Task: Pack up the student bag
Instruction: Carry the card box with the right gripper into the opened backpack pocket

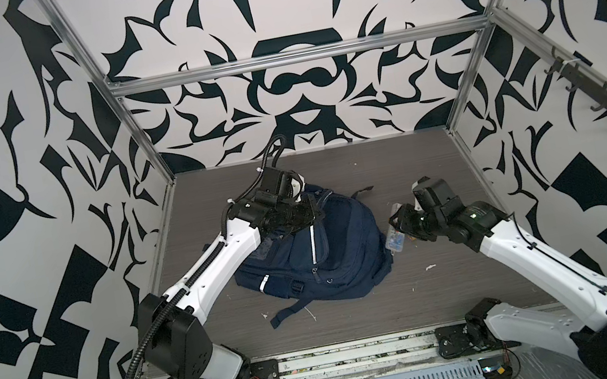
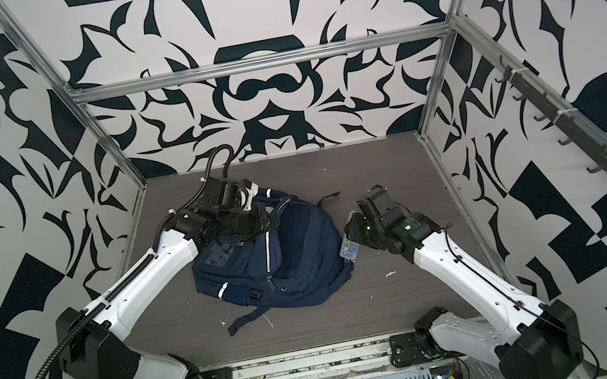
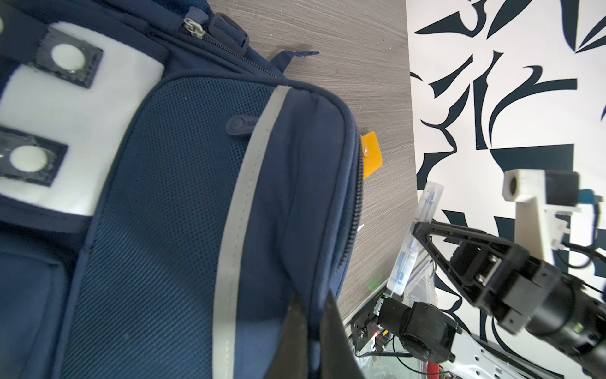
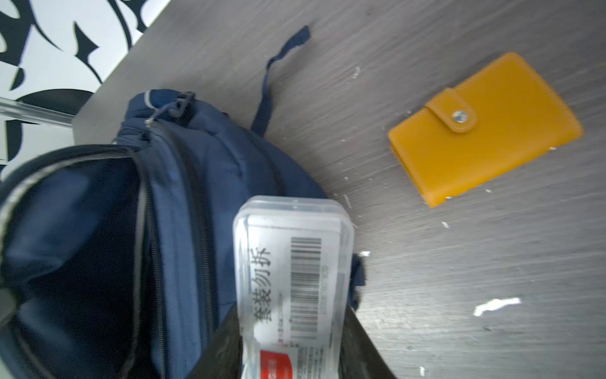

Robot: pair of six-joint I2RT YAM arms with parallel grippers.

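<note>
Mid-tabletop (image 1: 394, 166): student bag (image 1: 348, 258) (image 2: 299, 271), lying flat, front panel up, visible in both top views. Navy fabric, white reflective stripes. One loose strap trailing toward the near edge, another toward the far side. Main compartment unzipped, with dark interior showing in the right wrist view (image 4: 82, 246).

Left tool (image 1: 313, 209) (image 2: 263, 223), over the far-left part of the bag: clenched, jaws almost together. Pinching a raised fold of navy fabric between the reflective stripe and the zip line, clearest from the left wrist view (image 3: 313, 316).

Right tool (image 1: 397, 221) (image 2: 350, 229), just right of the bag: jaws partway apart, clamped across a clear plastic case (image 4: 295, 262). Barcode label and red sticker on the case. Most of the case sticking out past the fingertips, beside the open compartment mouth. Overlapping the bag fabric in the right wrist view; actual contact cannot be told. Same case seen edge-on from the left wrist view (image 3: 406, 259), pinched by the right tool (image 3: 421, 234).

Yellow wallet (image 4: 485, 131), snap tab fastened, flat on bare tabletop right of the bag, apart from bag and case. Only a corner showing past the bag edge in the left wrist view (image 3: 372, 157).

White scraps (image 4: 495, 305) scattered on the tabletop.
</note>
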